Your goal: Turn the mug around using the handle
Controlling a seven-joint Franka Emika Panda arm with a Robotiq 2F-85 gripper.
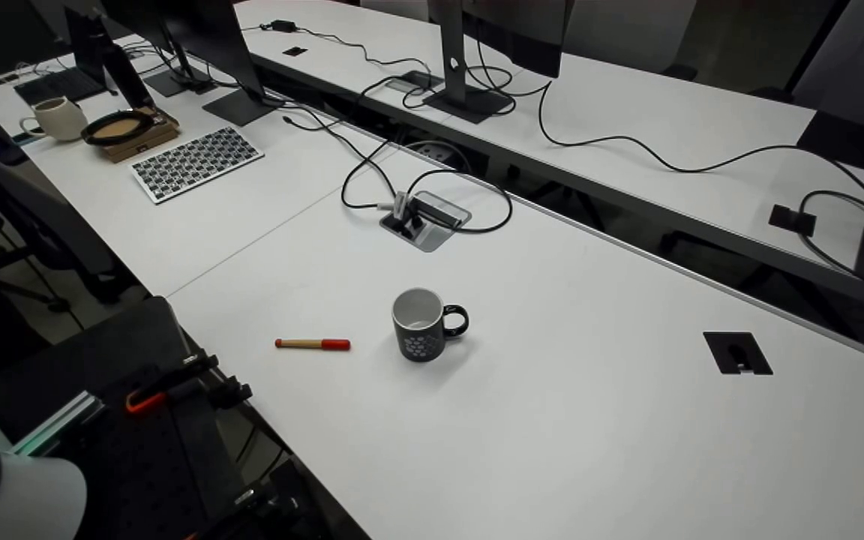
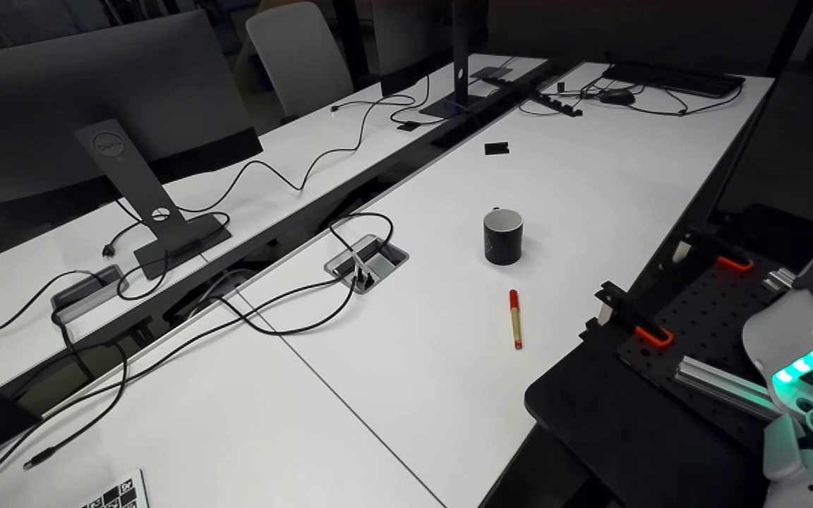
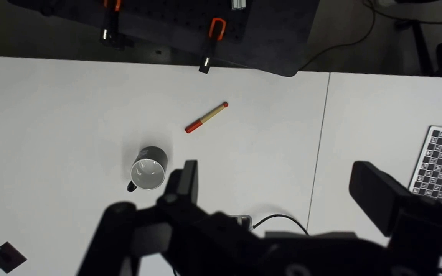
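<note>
The dark grey mug [image 1: 418, 339] stands upright on the white table, with its light grey inside showing. It also shows in an exterior view [image 2: 504, 247] and at the left of the wrist view [image 3: 152, 155]. Its handle [image 1: 465, 321] sticks out of its side. In the wrist view the handle [image 3: 131, 186] points to the lower left. In an exterior view the handle [image 2: 497, 209] is mostly hidden behind the mug. My gripper [image 3: 275, 168] is wide open with nothing between its fingers. In the wrist view the mug lies left of the left finger, apart from it. The gripper is out of both exterior views.
A red and tan marker pen [image 1: 313, 344] lies near the mug. A socket box [image 1: 428, 221] with black cables is set in the table behind it. A keyboard [image 1: 196, 163] lies farther off. A black cart [image 2: 632, 409] with clamps stands at the table's edge.
</note>
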